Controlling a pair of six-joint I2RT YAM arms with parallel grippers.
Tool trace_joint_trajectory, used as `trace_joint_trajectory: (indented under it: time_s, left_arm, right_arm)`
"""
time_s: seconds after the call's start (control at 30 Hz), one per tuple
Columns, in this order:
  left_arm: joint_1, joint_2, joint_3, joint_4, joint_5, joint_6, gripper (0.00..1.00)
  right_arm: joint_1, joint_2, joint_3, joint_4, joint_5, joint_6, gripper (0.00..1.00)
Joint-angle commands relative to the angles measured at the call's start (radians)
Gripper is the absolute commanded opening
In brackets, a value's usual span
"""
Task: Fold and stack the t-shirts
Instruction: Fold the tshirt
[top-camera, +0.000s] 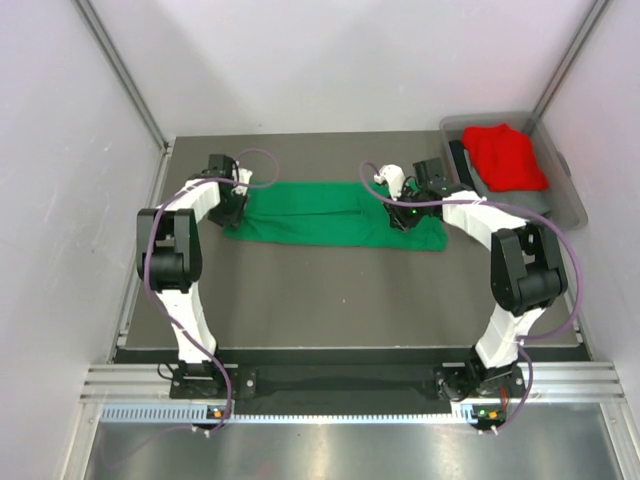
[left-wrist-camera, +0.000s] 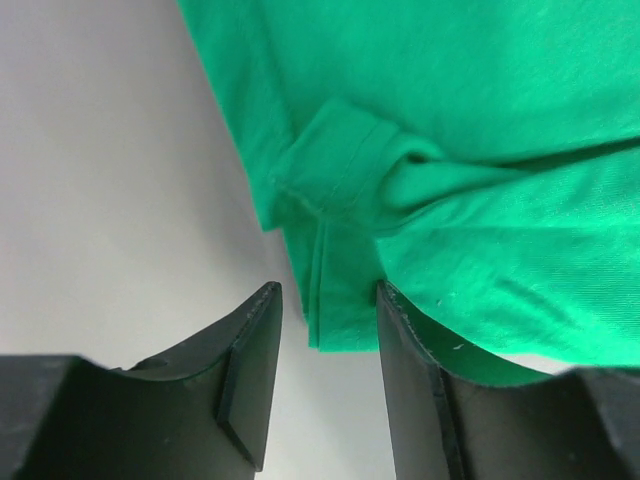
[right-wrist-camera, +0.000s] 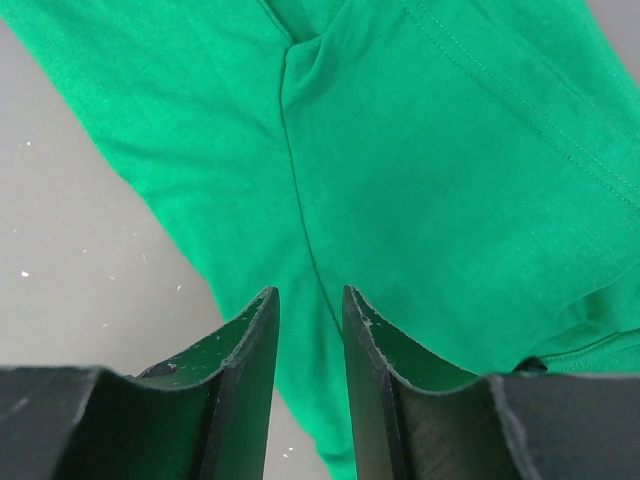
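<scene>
Left claw (left-wrist-camera: 328, 290) over green t-shirt (top-camera: 330, 213), lying left-right

Robotics lab test cell: a dark grey table (top-camera: 340, 300) is sitting inside plain white panel walls (top-camera: 330, 60) framed by metal struts (top-camera: 121, 70). A left arm (top-camera: 180, 270) and a right arm (top-camera: 515, 270) are standing bolted to an aluminium rail (top-camera: 110, 385) along the near edge, with purple cables (top-camera: 576, 280) looping off them. A clear plastic bin (top-camera: 560, 205) is resting at the far right corner.
</scene>
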Motion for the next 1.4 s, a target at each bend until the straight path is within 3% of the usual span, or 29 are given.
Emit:
trace_joint_trajectory:
  time_s: [0.0,0.17,0.33,0.53,0.73,0.83,0.97,1.2,1.37]
  left_arm:
    - [0.018,-0.052,-0.02,-0.022,0.013,-0.013,0.47]
    - [0.023,-0.032,-0.021,-0.031,0.053,-0.016,0.45]
    - [0.024,-0.015,-0.023,-0.042,0.104,-0.024,0.23]
    - [0.024,-0.078,-0.072,-0.025,0.086,-0.034,0.26]
    - [0.049,-0.09,-0.086,-0.031,0.067,-0.03,0.24]
    - [0.049,-0.1,-0.103,-0.032,0.067,-0.027,0.08]
    - [0.049,-0.126,-0.129,-0.037,0.067,-0.024,0.0]
    - [0.049,-0.198,-0.201,-0.063,0.067,-0.007,0.0]
    - [0.049,-0.283,-0.274,-0.081,0.052,-0.007,0.15]
  right_arm:
    - [0.006,-0.017,0.015,0.035,-0.031,-0.006,0.33]
    - [0.006,-0.021,0.004,0.035,-0.027,-0.006,0.32]
    - [0.006,-0.025,-0.005,0.035,-0.015,-0.016,0.32]
    - [0.0,0.043,0.001,0.048,0.015,-0.028,0.32]
    - [0.0,0.167,0.11,0.028,0.051,-0.036,0.31]
    - [0.0,0.207,0.168,-0.003,0.063,-0.042,0.31]
    - [-0.005,0.242,0.225,-0.024,0.101,-0.028,0.3]
    - [-0.006,0.322,0.308,-0.073,0.17,0.012,0.28]
    - [-0.008,0.29,0.279,-0.075,0.166,0.015,0.28]
